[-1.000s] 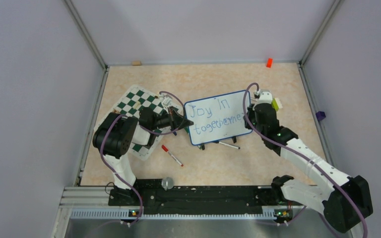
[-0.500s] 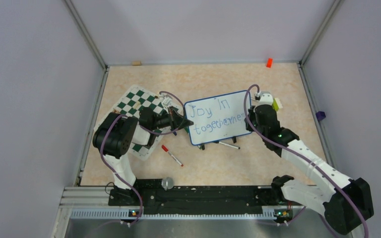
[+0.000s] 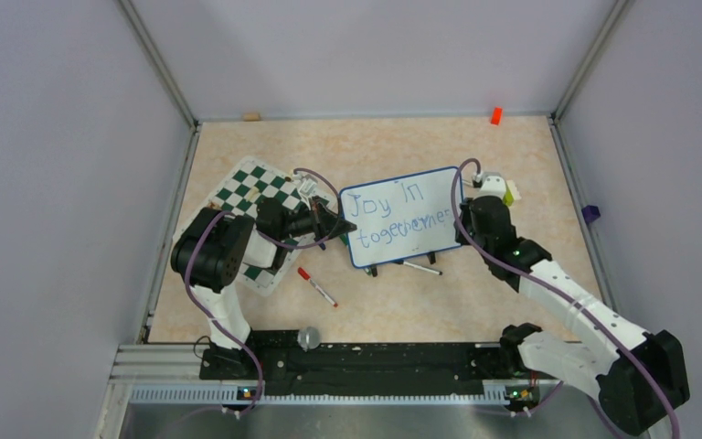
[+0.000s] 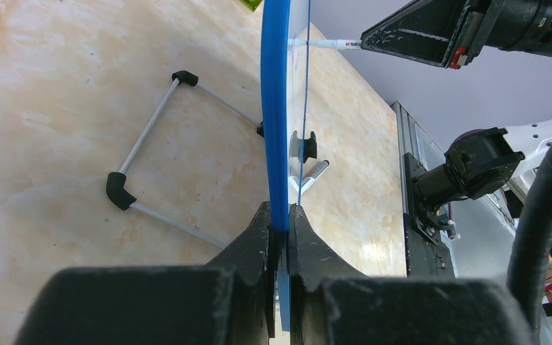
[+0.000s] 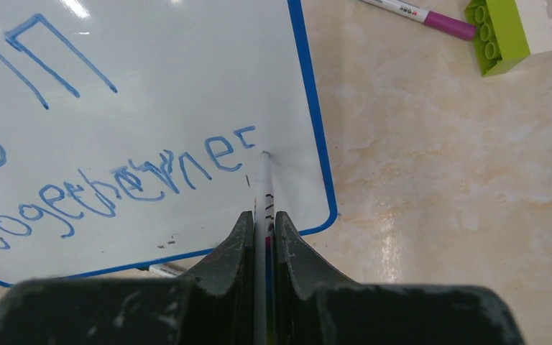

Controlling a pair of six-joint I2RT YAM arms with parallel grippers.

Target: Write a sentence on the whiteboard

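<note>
The whiteboard [image 3: 402,203] stands tilted on the table, carrying the blue sentence [image 3: 393,219] "Joy in" over "togetherne" plus the start of another letter [image 5: 243,136]. My left gripper [image 3: 344,228] is shut on the board's left blue frame edge [image 4: 275,108]; in the left wrist view its jaws pinch that edge at the gripper [image 4: 282,215]. My right gripper [image 5: 262,219] is shut on a white marker [image 5: 264,188]. The marker's tip rests on the board just past the last letter, near the right frame. In the top view the right gripper [image 3: 462,225] sits at the board's right edge.
A green-and-white chess mat [image 3: 247,187] lies under the left arm. A red-capped marker [image 3: 316,286] and another pen [image 3: 419,267] lie in front of the board. A purple-capped marker [image 5: 420,14] and a green-and-white brick [image 5: 510,32] lie right of the board. The board's wire stand [image 4: 151,154] rests behind it.
My right gripper with the marker has shifted slightly toward me along the board's right edge. The left arm and the board have not moved.
</note>
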